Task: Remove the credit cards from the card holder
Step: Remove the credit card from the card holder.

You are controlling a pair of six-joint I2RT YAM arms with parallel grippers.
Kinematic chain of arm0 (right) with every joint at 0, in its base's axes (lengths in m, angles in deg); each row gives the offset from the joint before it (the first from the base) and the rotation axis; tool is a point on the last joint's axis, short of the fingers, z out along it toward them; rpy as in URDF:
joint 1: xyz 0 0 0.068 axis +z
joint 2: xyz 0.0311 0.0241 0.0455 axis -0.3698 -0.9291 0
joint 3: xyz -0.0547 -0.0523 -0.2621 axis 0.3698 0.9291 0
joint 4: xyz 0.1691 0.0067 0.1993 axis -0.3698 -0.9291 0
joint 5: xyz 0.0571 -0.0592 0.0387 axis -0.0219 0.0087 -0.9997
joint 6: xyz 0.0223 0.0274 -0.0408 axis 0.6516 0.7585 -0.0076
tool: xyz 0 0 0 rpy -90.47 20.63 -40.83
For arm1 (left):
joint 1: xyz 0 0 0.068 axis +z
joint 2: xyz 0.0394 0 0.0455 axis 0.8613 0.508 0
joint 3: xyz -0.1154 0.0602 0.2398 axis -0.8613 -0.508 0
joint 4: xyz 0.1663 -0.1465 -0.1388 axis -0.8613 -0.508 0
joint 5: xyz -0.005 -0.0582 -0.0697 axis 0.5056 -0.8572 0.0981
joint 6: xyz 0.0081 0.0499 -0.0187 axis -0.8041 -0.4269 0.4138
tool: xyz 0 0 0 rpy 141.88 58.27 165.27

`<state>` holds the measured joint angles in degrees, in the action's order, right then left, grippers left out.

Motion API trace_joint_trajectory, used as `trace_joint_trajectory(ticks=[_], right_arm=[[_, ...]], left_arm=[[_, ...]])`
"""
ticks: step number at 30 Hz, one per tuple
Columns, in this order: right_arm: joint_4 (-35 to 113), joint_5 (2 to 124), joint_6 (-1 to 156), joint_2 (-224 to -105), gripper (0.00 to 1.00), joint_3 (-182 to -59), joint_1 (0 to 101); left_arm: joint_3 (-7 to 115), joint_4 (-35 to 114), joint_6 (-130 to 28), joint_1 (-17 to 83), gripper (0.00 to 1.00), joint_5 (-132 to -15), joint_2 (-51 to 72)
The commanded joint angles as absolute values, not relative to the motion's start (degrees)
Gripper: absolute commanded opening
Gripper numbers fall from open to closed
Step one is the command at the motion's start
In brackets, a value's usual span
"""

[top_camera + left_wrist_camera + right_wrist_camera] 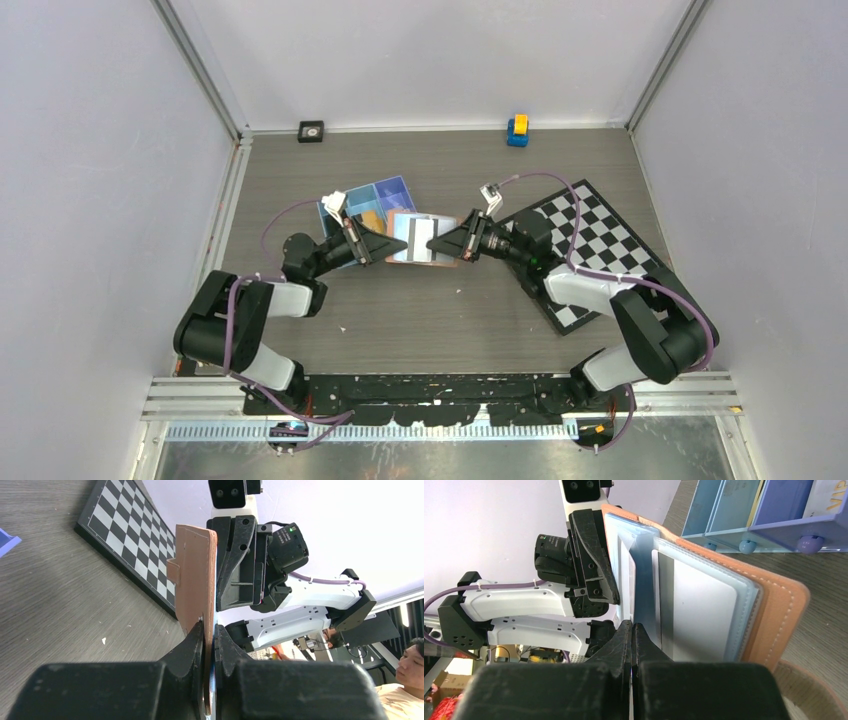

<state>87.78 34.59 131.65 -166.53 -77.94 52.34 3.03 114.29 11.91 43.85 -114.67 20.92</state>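
The tan card holder (425,240) hangs open above the table between my two grippers. My left gripper (383,247) is shut on the edge of its leather cover (195,580), with the fingertips (200,640) pinching it. My right gripper (457,243) is shut on a white card in the card holder (779,620). A pale grey card (701,615) with a dark stripe sits in a sleeve beside my right fingertips (624,635). An orange card (372,218) lies in the blue tray.
The blue divided tray (390,190) stands just behind the left gripper and shows in the right wrist view (749,530). The checkered board (600,240) lies under the right arm. A yellow and blue toy (517,130) and a small black object (311,130) sit at the back wall.
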Motion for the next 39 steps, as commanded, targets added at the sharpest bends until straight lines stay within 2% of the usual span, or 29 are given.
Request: trace_joint_trajectory(ticks=[1,9,13,16,19,22,25,32,39], right_arm=[[87.33,36.36,129.57,-164.96,0.0,-78.54,51.69],[87.18,36.94,129.92,-163.24,0.01,-77.66,50.32],[78.03,40.88,126.6,-160.36,0.0,-78.49,48.62],[66.39,45.59,120.51,-157.65,0.0,-81.24,48.34],[53.99,48.8,115.49,-157.77,0.0,-87.23,48.33],[49.21,48.96,113.98,-160.52,0.01,-92.85,48.29],[45.21,48.39,113.25,-165.51,0.01,-98.86,48.3],[41.89,48.27,112.54,-176.32,0.01,-108.8,48.41],[35.32,45.69,110.39,-186.93,0.0,-121.61,50.61]], left_arm=[[2.92,119.23,12.09,44.95,0.0,-113.95,18.21],[2.71,119.23,12.01,45.52,0.0,-113.83,17.83],[1.12,116.46,11.07,48.25,0.0,-112.52,15.35],[0.39,105.94,7.1,50.17,0.0,-110.34,10.39],[1.5,87.22,-0.79,50.59,0.0,-106.4,2.44],[2.7,70.06,-8.68,50.55,0.0,-100.9,-7.63],[2.89,60.07,-12.62,50.59,0.0,-93.78,-16.34],[3.4,44.45,-17.33,50.59,0.0,-80.14,-33.46],[2.7,40.28,-18.22,50.59,0.0,-74.31,-44.76]])
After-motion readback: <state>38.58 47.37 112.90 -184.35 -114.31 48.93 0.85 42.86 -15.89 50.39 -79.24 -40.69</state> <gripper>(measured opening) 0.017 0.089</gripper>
